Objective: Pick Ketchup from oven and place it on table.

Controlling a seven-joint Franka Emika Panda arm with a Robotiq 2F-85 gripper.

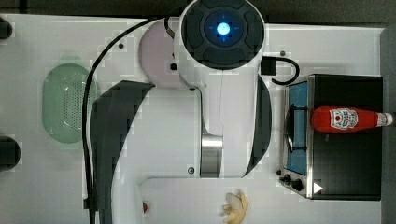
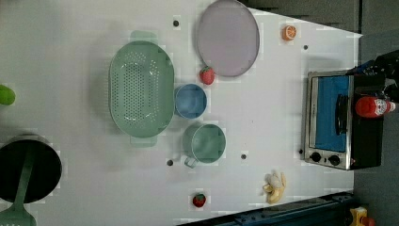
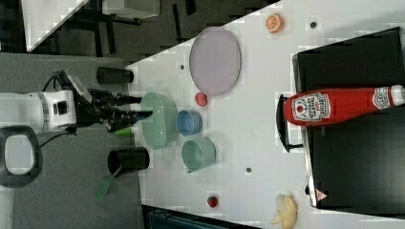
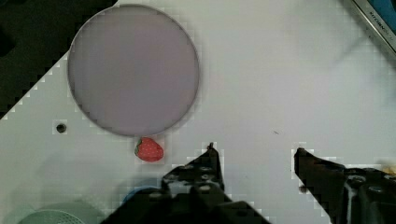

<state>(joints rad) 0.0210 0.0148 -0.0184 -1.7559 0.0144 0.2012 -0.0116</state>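
Lying on its side across the black top of the oven (image 1: 348, 140), the Ketchup (image 1: 348, 118) rests lengthwise from front to back, its white cap toward the rear edge and its red base reaching just over the front, above the dark door handle. That placement matters: the bottle is on the roof of the appliance, not behind the blue-tinted glass door, so by my reading the door need not be opened and a grasp from above should do. Lying flat, it may roll if nudged off-centre, so a grip across its slim body looks safest.

The desk (image 2: 263, 117) carries the rest, all well apart from the oven: a green colander (image 2: 141, 88), a blue bowl (image 2: 190, 100) and a green cup (image 2: 205, 143) just beside it, a lilac plate (image 2: 228, 37) with a strawberry (image 2: 206, 75) at its rim, and a banana (image 2: 275, 186) near the oven's knob side. Bare desk between the cups and the oven offers room for setting the bottle down.

The arm stands folded high over the middle of the desk, its wrist pointing straight down. In the wrist view the claw (image 4: 256, 161) hangs with its two dark fingers (image 4: 201, 170) spread apart and nothing between them, above bare desk near the plate, far from the bottle. The task looks not yet begun.
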